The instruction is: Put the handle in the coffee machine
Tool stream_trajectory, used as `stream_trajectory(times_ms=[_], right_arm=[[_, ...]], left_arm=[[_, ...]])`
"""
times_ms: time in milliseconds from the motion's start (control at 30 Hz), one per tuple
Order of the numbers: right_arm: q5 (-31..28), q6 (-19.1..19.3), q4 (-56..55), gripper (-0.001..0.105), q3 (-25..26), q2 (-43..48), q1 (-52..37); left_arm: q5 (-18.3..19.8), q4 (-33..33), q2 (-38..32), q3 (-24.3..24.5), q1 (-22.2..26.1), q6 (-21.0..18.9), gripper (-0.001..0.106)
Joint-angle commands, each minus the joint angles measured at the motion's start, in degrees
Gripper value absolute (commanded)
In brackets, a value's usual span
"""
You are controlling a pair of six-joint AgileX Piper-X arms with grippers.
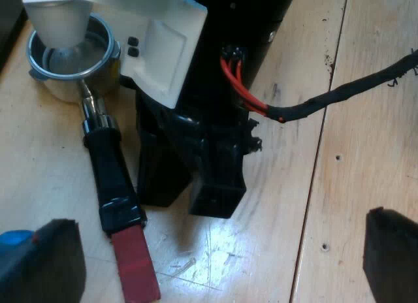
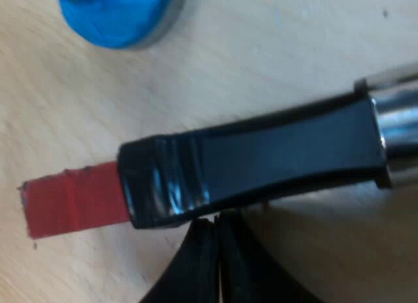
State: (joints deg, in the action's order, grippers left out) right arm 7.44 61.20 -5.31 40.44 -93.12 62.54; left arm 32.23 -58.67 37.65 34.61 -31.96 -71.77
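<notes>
Red-ended holder (image 1: 104, 159) on wooden table (image 1: 366, 120) — blue tamper (image 2: 117, 9) near

Pale plank table (image 1: 307, 205) on which I work, its boards running lengthwise with dark seams, bearing the metal holder (image 1: 68, 87) laid flat, dark handle (image 1: 112, 179) and red end (image 1: 135, 264) on the wood, blue tamper (image 2: 117, 12) near that end.

1. Left wrist camera's up high, facing down at the desk (image 1: 39, 159), with the whole holder (image 1: 98, 120) and the right hand (image 1: 189, 198) in sight.
2. Right wrist camera's hanging very close over the handle (image 2: 261, 159), facing down.
3. Shared: handle, red end (image 2: 75, 198), blue tamper (image 2: 117, 12).
</notes>
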Motion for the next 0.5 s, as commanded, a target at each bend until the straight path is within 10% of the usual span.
stream_trajectory(times_ms=[33, 500], right_arm=[[0.5, 0.3, -0.5, 0.0, 0.4, 0.2, 0.1], [-5.1, 0.7, -14.2, 0.0, 0.7, 12.6, 0.1]], left_arm=[[-0.3, -0.2, 0.0, 0.4, 0.1, -0.3, 0.087], [-0.3, -0.4, 0.0, 0.4, 0.1, -0.3, 0.087]])
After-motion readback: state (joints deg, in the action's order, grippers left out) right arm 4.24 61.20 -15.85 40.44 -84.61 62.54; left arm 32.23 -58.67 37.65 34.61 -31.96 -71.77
